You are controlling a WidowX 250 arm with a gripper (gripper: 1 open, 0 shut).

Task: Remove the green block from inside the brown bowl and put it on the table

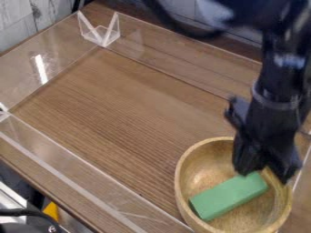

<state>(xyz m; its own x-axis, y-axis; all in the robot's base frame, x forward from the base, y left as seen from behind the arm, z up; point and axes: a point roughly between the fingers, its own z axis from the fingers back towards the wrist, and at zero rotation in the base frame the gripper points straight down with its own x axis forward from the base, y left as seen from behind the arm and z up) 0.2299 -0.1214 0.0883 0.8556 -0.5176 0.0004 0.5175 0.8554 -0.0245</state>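
Observation:
The green block (227, 197) lies slanted inside the brown bowl (191, 170) at the table's (134, 109) near right corner. Its near end rests low by the bowl's front rim. My gripper (265, 169) hangs pointing down over the bowl's right half, blurred by motion and open. Its dark fingertips sit just above the block's far end. I cannot tell whether they touch that end. Nearly the whole length of the block shows.
Low clear acrylic walls (49, 68) border the tabletop on the left and back, with a clear corner piece (100, 29) at the far end. The black arm (274, 55) fills the upper right.

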